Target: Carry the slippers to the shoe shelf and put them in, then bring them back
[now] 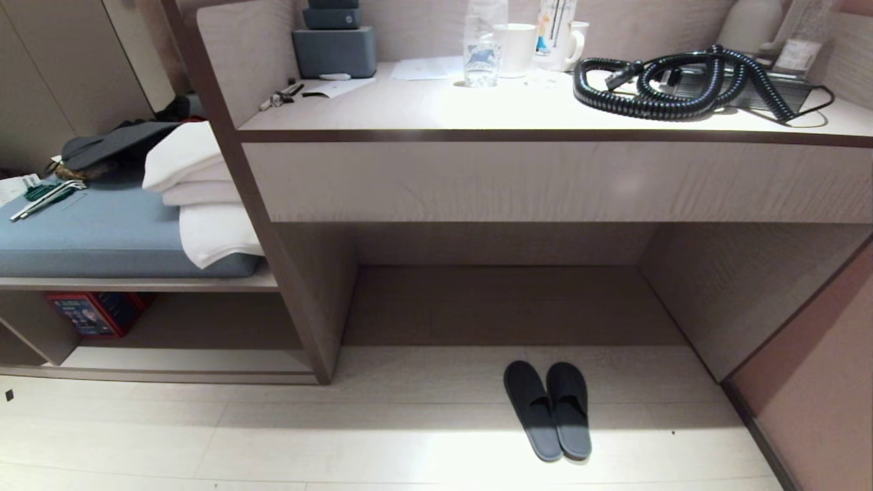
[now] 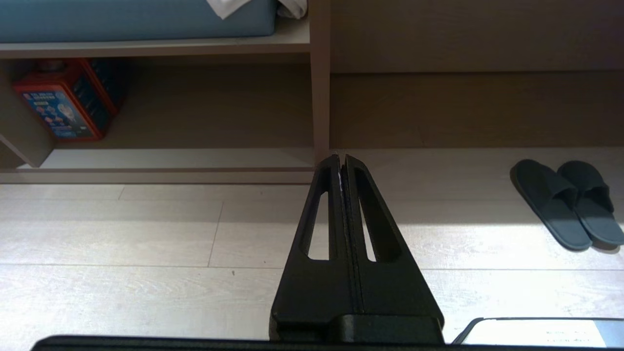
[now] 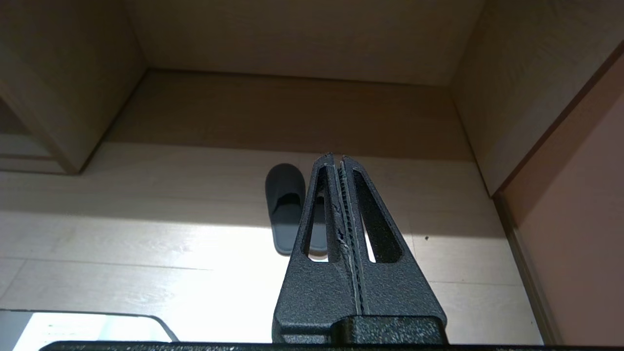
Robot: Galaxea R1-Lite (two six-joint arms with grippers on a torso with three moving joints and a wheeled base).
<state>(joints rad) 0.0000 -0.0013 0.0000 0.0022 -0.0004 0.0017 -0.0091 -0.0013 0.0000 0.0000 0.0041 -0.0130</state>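
The dark slippers (image 1: 548,409) lie side by side on the pale floor, toes toward the wide recess under the desk. They also show in the left wrist view as the slippers (image 2: 568,204) and, partly behind the fingers, in the right wrist view as the slippers (image 3: 285,209). The shoe shelf (image 1: 191,359) is the low cubby with a pale bottom board to the left, under the bench; its board (image 2: 170,158) shows from the left wrist too. My left gripper (image 2: 340,157) and right gripper (image 3: 336,157) are both shut and empty, held above the floor, outside the head view.
A red box (image 1: 95,312) stands in the shoe shelf's left end. White towels (image 1: 198,198) lie on the blue bench cushion (image 1: 89,232). The desk top (image 1: 545,109) carries a coiled black cord (image 1: 682,85), a bottle and mugs. A pink wall bounds the right.
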